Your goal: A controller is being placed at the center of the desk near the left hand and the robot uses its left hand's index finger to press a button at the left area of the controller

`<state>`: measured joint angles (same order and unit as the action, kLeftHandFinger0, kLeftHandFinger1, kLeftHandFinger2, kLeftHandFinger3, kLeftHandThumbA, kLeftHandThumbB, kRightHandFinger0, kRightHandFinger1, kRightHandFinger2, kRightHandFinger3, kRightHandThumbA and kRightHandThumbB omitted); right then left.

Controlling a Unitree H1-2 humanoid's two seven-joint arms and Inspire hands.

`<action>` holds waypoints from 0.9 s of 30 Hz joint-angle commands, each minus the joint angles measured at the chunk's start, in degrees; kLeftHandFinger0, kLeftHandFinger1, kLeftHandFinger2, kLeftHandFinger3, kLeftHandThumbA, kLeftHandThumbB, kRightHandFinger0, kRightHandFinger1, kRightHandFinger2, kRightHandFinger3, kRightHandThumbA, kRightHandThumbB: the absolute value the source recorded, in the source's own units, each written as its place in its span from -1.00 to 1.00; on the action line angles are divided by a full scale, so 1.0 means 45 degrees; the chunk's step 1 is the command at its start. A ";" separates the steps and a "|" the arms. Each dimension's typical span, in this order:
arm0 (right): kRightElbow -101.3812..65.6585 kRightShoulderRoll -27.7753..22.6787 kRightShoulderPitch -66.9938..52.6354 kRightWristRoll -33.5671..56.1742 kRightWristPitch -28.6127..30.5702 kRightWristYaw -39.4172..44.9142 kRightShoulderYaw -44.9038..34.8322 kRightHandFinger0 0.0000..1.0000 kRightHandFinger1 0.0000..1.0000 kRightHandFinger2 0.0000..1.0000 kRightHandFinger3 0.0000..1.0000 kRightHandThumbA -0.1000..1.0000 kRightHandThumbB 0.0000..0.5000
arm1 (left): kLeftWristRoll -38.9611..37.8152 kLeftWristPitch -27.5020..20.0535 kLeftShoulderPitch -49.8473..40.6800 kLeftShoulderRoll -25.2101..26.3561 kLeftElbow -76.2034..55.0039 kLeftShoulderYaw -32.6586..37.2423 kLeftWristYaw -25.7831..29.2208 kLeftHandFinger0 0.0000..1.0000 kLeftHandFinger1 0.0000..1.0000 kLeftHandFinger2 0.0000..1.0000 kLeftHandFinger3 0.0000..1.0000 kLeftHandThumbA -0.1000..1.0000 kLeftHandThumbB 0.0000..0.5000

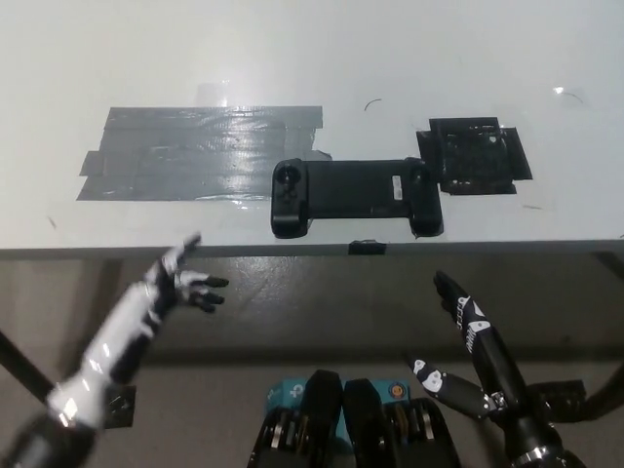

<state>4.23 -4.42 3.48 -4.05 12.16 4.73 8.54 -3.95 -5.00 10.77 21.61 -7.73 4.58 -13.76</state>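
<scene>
white left robot hand hangs below the white counter edge, fingers spread, empty. long black plastic controller lies flat near that edge; rigid, light, probably slides, so press its left end straight down.

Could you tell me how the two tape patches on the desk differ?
The left patch is grey, glossy, long and wide; the right patch is black, small and squarish. The controller overlaps the right patch's corner and also the left one's. Both lie flat on the desk.

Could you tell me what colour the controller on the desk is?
Black, seen best in the head view: controller.
</scene>
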 commanded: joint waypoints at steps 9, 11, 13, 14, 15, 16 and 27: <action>-0.0165 -0.0058 0.0220 -0.0162 0.0499 0.0173 0.0067 1.00 1.00 1.00 1.00 0.39 -0.12 | -0.4861 0.6928 0.5176 0.2078 0.1134 -0.0174 -0.3938 -0.83 -0.83 -0.49 1.00 1.00 0.50; -0.0199 -0.0044 0.0238 -0.0177 0.0430 0.0165 0.0066 1.00 1.00 1.00 1.00 0.38 -0.09 | -0.5016 0.7096 0.5935 0.2375 0.1905 0.0394 -0.4418 -1.00 -0.99 -0.67 1.00 1.00 0.42; -0.0188 -0.0041 0.0297 -0.0215 0.0406 0.0170 0.0086 1.00 1.00 1.00 1.00 0.37 -0.09 | -0.5438 0.7096 0.6448 0.2553 0.2602 0.0944 -0.4530 -1.00 -1.00 -0.84 1.00 1.00 0.44; -0.0189 -0.0045 0.0315 -0.0225 0.0394 0.0180 0.0095 1.00 1.00 1.00 1.00 0.38 -0.09 | -0.5577 0.7096 0.6645 0.2646 0.2879 0.1207 -0.4546 -1.00 -1.00 -0.85 1.00 1.00 0.46; -0.0215 -0.0043 0.0302 -0.0205 0.0357 0.0199 0.0099 1.00 1.00 1.00 1.00 0.37 -0.08 | -0.5749 0.7096 0.6840 0.2694 0.3182 0.1472 -0.4455 -1.00 -1.00 -0.87 1.00 1.00 0.50; -0.0200 -0.0062 0.0293 -0.0191 0.0418 0.0214 0.0097 1.00 1.00 1.00 1.00 0.37 -0.08 | -0.5719 0.7096 0.7088 0.2618 0.3640 0.1657 -0.4536 -1.00 -1.00 -0.90 1.00 1.00 0.53; -0.0310 -0.0119 0.0372 -0.0333 0.0372 0.0253 0.0096 1.00 1.00 1.00 1.00 0.38 -0.06 | -0.5335 0.7096 0.8610 0.2710 0.5327 0.3822 -0.4404 -1.00 -1.00 -0.89 1.00 1.00 0.48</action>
<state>4.50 -4.57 3.80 -4.99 12.15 5.03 8.62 -26.12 24.38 46.38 31.57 15.45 20.02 -31.60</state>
